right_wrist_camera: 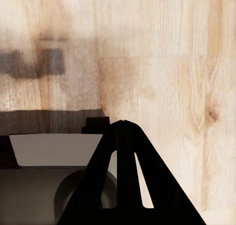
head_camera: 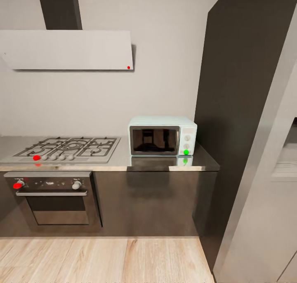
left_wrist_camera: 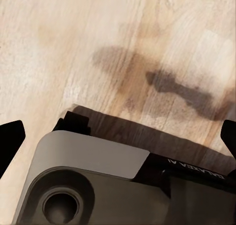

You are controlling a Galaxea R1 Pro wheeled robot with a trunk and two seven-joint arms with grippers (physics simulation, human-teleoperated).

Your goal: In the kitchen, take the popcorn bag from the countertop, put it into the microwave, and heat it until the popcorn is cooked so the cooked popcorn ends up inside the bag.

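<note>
My left gripper (left_wrist_camera: pixel 118 136) hangs spread, right gripper (right_wrist_camera: pixel 123 123) pinched empty, both over floor, the closed microwave (head_camera: pixel 162 136) ahead, no popcorn bag visible

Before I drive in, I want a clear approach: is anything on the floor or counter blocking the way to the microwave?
Nothing visible does. The wooden floor before the counter looks bare, and the microwave stands unobstructed right of the gas hob. Its door is shut, though.

Microwave (head_camera: pixel 162 141) door shut, tall dark cabinet (head_camera: pixel 243 110) tight against its right, bare countertop (head_camera: pixel 123 161) strip in front
</note>
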